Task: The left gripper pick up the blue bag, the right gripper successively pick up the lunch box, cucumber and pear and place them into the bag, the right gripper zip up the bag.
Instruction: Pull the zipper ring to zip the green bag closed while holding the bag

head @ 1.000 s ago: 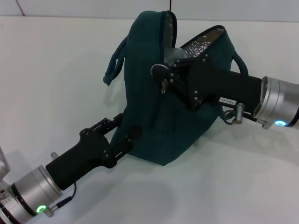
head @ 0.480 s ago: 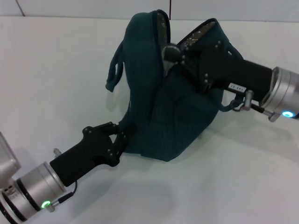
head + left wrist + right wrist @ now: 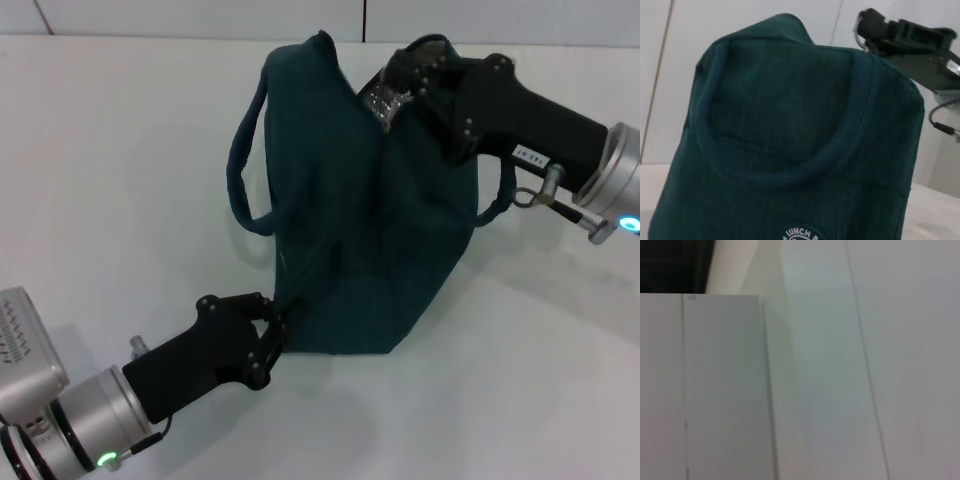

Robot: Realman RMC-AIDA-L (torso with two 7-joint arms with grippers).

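We see the white desk point(image 3: 120, 150) carrying the blue bag point(image 3: 350, 220), which stands upright near its middle, mouth still open, with only a sliver of foil lining point(image 3: 378, 100) showing at the top. Our left claw point(image 3: 272, 330) is clenched on the bag's lower corner, anchoring it. Our right claw point(image 3: 392, 78) sits at the top seam by the zipper; we cannot tell whether it is gripping. We judge the risk is the fabric bunching or the anchored corner slipping, jamming the zipper. The loop handle point(image 3: 240, 170) droops beside the seam and could snag. No lunch box, cucumber or pear shows outside.
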